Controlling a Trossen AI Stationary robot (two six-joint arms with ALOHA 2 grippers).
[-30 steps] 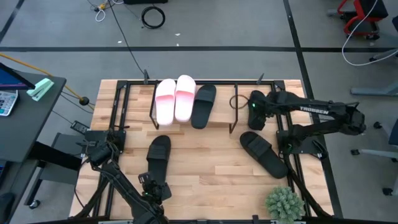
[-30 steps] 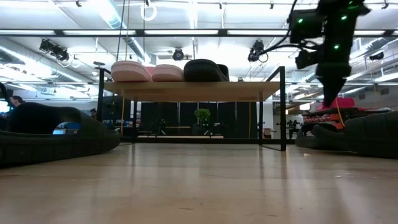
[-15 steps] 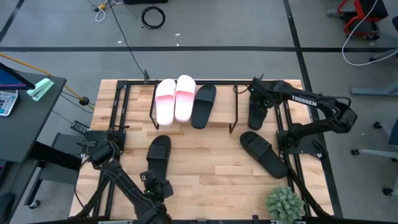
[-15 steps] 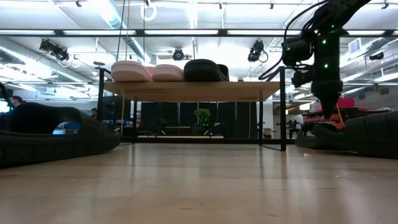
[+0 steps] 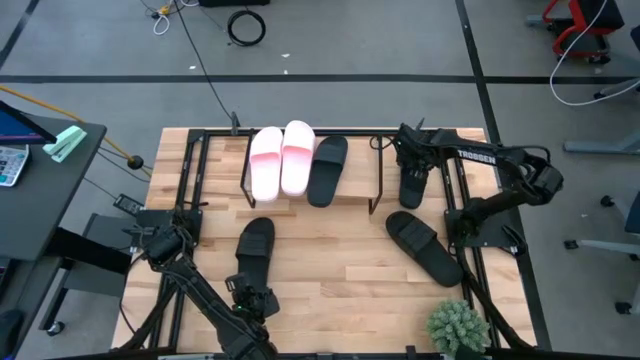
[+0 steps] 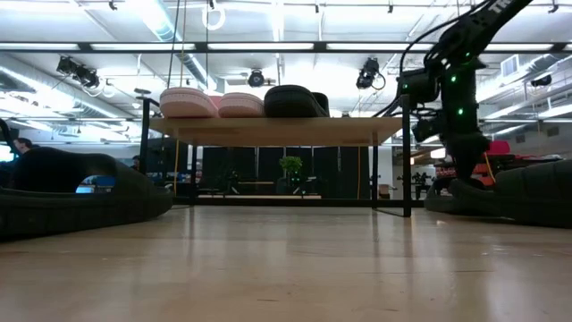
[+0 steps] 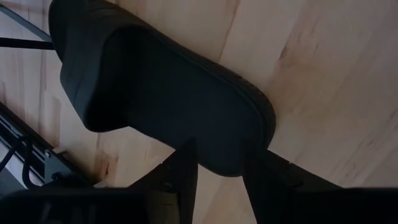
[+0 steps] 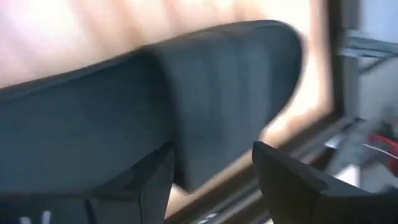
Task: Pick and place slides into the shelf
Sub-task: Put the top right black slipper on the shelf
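Two pale pink slides (image 5: 282, 158) and one black slide (image 5: 326, 168) lie on the shelf's plank top (image 5: 360, 182). A black slide (image 5: 254, 248) lies sole-down on the table near the left, and my left gripper (image 5: 252, 300) hangs part open over its near end. My right gripper (image 5: 408, 158) hangs open just over another black slide (image 5: 413, 188) beside the shelf's right end. That slide's end (image 8: 224, 93) shows beyond the gripper's spread fingers, and no touch shows. A further black slide (image 5: 425, 247) lies flat at the right. My left gripper's two fingers stand apart above the black slide's rounded end (image 7: 239, 158), the one away from the strap. The fingers slant down at it from the table's near side. The slide lies flat on the table (image 6: 71, 192).
A black metal frame runs along both table sides (image 5: 190, 180) (image 5: 465, 235). A small green plant (image 5: 458, 328) stands at the near right corner. Bare wood (image 5: 330, 265) lies between the two near slides. The shelf's right part (image 6: 357, 131) holds nothing.
My right gripper has come down toward the black slide beside the shelf's right end, and its wrist has rolled. The right arm has swung toward the table's far edge. The fingers stayed open. The slides have not moved.
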